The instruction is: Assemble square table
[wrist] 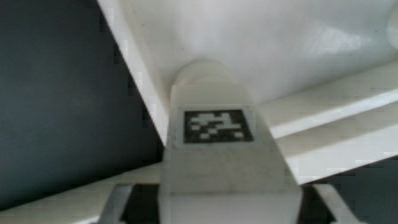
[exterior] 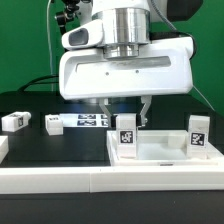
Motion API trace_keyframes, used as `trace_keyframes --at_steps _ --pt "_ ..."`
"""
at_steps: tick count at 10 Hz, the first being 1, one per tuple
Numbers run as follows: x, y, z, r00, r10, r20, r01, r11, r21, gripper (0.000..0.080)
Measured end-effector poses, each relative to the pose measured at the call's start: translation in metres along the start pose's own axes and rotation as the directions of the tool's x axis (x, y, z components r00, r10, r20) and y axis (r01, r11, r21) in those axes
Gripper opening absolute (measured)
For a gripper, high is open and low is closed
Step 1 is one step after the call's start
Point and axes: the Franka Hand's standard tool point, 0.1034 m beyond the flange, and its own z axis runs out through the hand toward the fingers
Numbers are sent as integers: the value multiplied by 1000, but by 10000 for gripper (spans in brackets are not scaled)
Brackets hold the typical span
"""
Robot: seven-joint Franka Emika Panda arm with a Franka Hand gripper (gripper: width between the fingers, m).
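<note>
Here we see the gripper (exterior: 127, 113) hanging low over the square top (exterior: 160, 152), above the part of it that lies toward the exterior view's left. A leg (exterior: 126, 133) stands upright there, its tag facing the camera, directly beneath the gripper and between the two fingers (exterior: 146, 108). In the wrist view the same leg (wrist: 217, 125) fills the middle of the picture with its tag showing, and its end runs down between the dark fingers (wrist: 135, 205), with the white square top (wrist: 329, 50) behind it. The fingers press on the leg: they have closed on it, one on each side.

A second leg (exterior: 198, 135) stands upright on the square top toward the exterior view's right, well apart from the first. On the black work surface (exterior: 30, 103) a third leg (exterior: 15, 121) lies toward the exterior view's left, and a fourth leg (exterior: 52, 124) lies just beside the marker board (exterior: 90, 121). A long white wall (exterior: 90, 185) runs across the front, with the square top just behind it.
</note>
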Motion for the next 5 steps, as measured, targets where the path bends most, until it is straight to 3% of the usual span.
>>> trace_keyframes --at_steps 2,4,5 --pt "0 0 0 999 40 0 -40 999 0 290" --pt "0 2 0 981 196 -4 -196 981 2 290" --pt "0 4 0 931 365 -22 -365 931 12 291"
